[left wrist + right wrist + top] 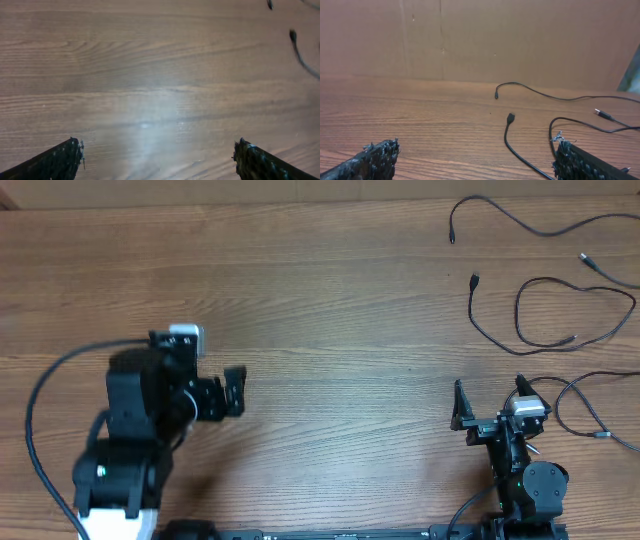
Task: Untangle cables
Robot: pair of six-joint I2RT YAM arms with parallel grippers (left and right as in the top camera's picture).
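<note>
Several thin black cables lie apart as loose strands at the table's far right. One cable (pixel 520 220) curves along the top. A looped cable (pixel 600 285) lies below it, its plug end (pixel 474 279) pointing toward the far edge. Another strand (pixel 580 405) lies beside my right arm. My right gripper (pixel 490 395) stands open just below the loop, with nothing in it. In the right wrist view its fingertips (pixel 572 157) frame bare wood, the looped cable's plug (pixel 510 117) lies ahead, and a silver-tipped plug (pixel 601 114) is further right. My left gripper (pixel 238 390) is open and empty at mid-left, far from the cables. The left wrist view shows its gripper (pixel 157 152) over bare wood.
The wooden table (pixel 320 280) fills the view. A brown board wall (pixel 470 40) stands behind the table's far edge. A thick black wire (pixel 40 400) arcs from my left arm's base (pixel 115 480). My right arm's base (pixel 535 490) sits at the front right edge.
</note>
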